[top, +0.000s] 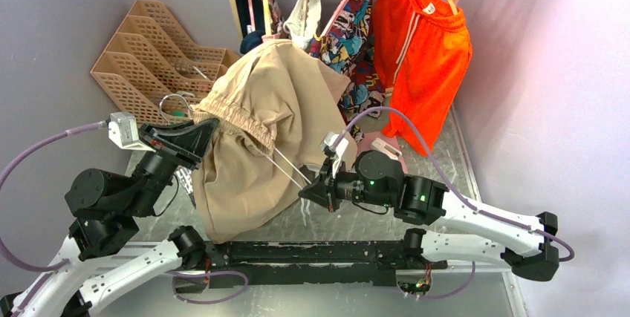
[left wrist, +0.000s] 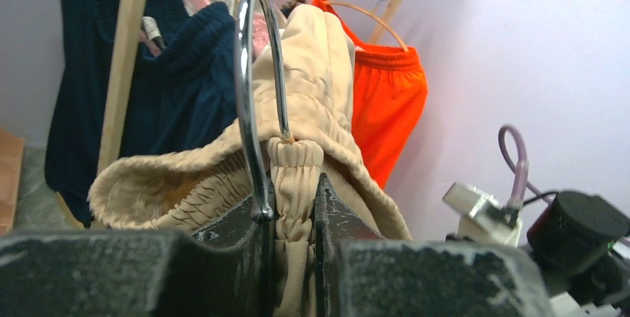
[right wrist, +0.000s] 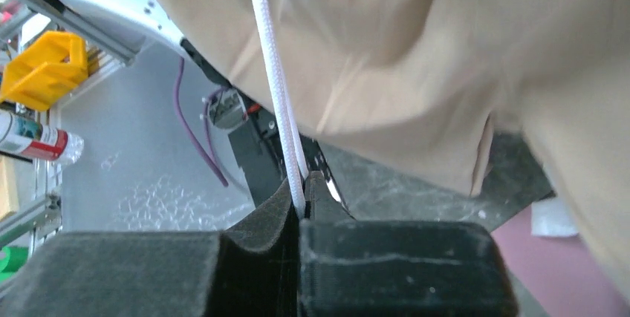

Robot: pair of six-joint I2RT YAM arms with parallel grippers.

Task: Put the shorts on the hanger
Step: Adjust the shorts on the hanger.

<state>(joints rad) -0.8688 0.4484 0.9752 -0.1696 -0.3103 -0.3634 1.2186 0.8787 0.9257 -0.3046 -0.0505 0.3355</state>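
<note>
2 pincers are gripping the shorts [top: 260,116] at once, and we are watching the beige fabric hanging bunched between them in the middle of the desk [top: 453,161]. The left pincer [top: 199,133] is biting the gathered waistband at the garment's left edge. From the left wrist we are seeing its jaws standing narrow, with a fold of elastic squeezed between them. The chrome hook of the hanger [left wrist: 249,94] is rising right against the left finger [left wrist: 238,224]. We cannot tell whether the hook itself is being pinched or is only leaning on that finger. The rest of the hanger is hiding inside the cloth.

The right pincer [top: 308,192] is sitting just below and to the right of the waistband, closed tight on the white drawstring [top: 286,162]. From the right wrist we are seeing the cord running down out of the fabric into the seam between the 2 pressed fingers, while the shorts are hanging above them.

The left arm is rising from its base at the lower left with its elbow folded and its wrist pointing right toward the waistband. The right arm is stretching in from the lower right, with its forearm lying low and nearly level and its wrist pointing left. The lower part of the shorts is hanging in the air above the desk. Bright orange shorts [top: 420,50] are hanging behind, well apart.
</note>
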